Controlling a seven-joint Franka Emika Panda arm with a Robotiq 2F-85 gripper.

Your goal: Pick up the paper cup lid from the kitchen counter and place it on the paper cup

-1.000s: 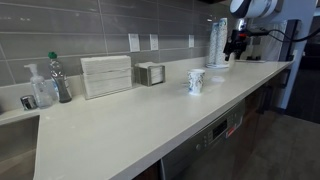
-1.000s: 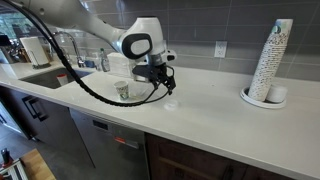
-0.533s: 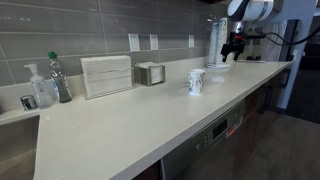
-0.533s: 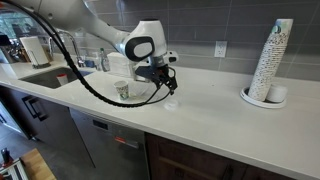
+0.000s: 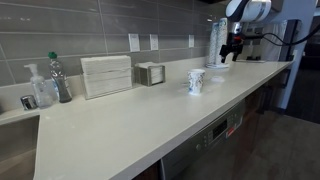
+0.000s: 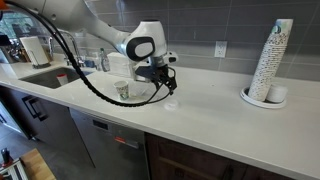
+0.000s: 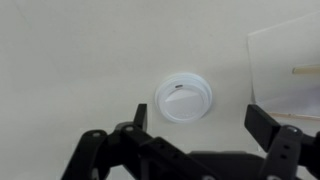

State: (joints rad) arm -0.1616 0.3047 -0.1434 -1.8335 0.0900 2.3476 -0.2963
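Note:
The paper cup lid [image 7: 183,98] is a small round white lid lying flat on the off-white kitchen counter [image 7: 70,60]. It also shows in an exterior view [image 6: 170,104]. My gripper [image 7: 200,125] hovers above it, open and empty, with the lid just ahead of the gap between the two dark fingers. It shows in both exterior views [image 6: 165,86] [image 5: 234,50]. The paper cup [image 6: 122,91] stands upright and open beside the gripper, a short way along the counter [image 5: 196,81].
A tall stack of cups [image 6: 270,62] stands on a white base against the grey tile wall [image 5: 215,40]. Further along are a napkin box [image 5: 106,75], a small holder [image 5: 150,73], bottles [image 5: 60,78] and a sink [image 6: 45,75]. The counter's front edge [image 6: 200,140] is close.
The arm has shifted only very slightly over the lid. The lid and the cup have not moved, and the gripper stays open.

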